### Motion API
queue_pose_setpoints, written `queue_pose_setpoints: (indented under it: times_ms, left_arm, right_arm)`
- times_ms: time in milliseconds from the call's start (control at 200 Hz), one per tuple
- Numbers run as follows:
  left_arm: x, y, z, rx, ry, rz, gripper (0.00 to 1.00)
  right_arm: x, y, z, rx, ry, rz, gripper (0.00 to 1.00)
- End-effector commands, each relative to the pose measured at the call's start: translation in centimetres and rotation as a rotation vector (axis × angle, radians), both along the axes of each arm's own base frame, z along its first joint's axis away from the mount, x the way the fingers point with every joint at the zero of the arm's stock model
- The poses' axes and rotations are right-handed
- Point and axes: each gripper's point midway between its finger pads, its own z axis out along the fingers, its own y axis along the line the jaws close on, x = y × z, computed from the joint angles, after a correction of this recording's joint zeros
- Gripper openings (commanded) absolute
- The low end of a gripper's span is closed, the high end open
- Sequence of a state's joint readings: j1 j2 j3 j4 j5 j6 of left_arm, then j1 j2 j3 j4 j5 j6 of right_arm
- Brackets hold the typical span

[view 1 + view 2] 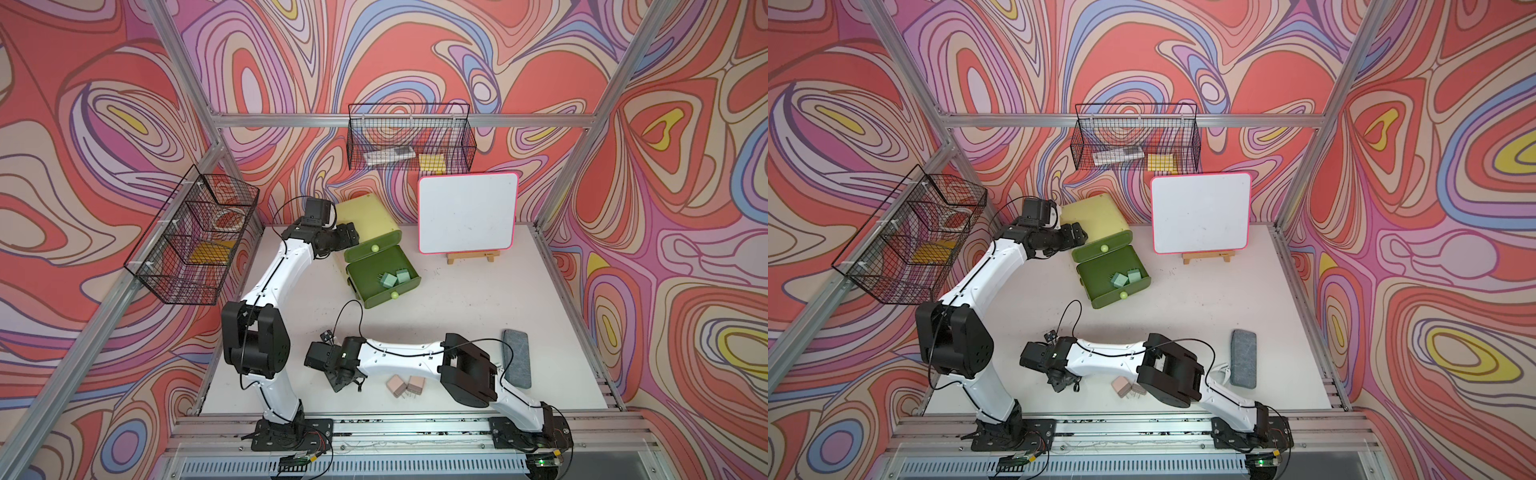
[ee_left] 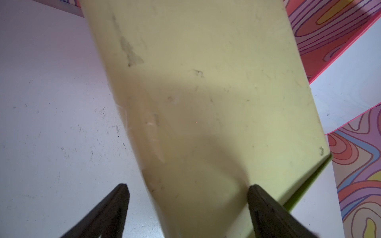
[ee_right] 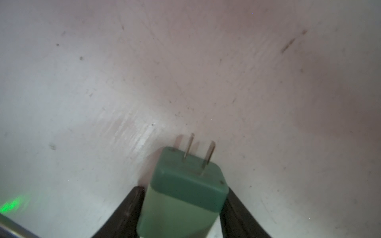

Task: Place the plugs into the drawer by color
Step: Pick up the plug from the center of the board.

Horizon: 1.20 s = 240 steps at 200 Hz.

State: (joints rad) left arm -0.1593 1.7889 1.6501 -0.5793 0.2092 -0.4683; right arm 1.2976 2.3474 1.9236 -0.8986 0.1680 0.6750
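The right claw [image 3: 183, 188] is clamped on a green plug [image 3: 183, 199], prongs pointing away, at the near part of the worktop [image 3: 103, 82]. The left claw [image 2: 188, 186] stands wide at the yellow chest [image 2: 206, 82], on the far side. The chest's pulled-out drawer [image 1: 365, 272] holds two green plugs [image 1: 392, 277]. Two beige plugs [image 1: 404, 385] lie near the front edge.

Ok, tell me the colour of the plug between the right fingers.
The plug is green; right wrist view.

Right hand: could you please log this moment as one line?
right hand: closed on green plug; left hand: open, at chest; open drawer: two green plugs; table: two beige plugs
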Motion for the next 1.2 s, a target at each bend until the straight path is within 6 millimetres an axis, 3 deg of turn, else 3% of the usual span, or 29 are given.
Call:
queue_pose_setpoints:
  times_ms: [0, 210, 436, 611, 811, 1197]
  left_arm:
    - [-1.7, 1.5, -5.2, 0.092, 0.17, 0.028, 0.89]
    - [-1.6, 1.4, -5.2, 0.083, 0.169, 0.028, 0.89]
    - [-1.7, 1.4, -5.2, 0.089, 0.169, 0.028, 0.89]
    - [-1.7, 1.6, -5.1, 0.098, 0.167, 0.028, 0.89]
    - [-1.7, 1.9, -5.2, 0.111, 0.168, 0.037, 0.89]
    - [-1.6, 1.8, -5.5, 0.102, 0.176, 0.038, 0.89]
  right_arm:
    - [1.0, -3.0, -1.1, -0.057, 0.013, -0.069, 0.59]
    - [1.6, -4.2, -0.5, -0.053, -0.01, -0.092, 0.59]
    - [2.1, -2.4, 0.9, 0.029, -0.078, 0.081, 0.63]
    - [2.4, -1.6, 0.6, 0.039, -0.159, 0.277, 0.67]
    - [2.8, -0.3, 0.8, 0.062, -0.203, 0.373, 0.68]
    - [3.7, -0.2, -0.3, 0.077, -0.172, 0.358, 0.59]
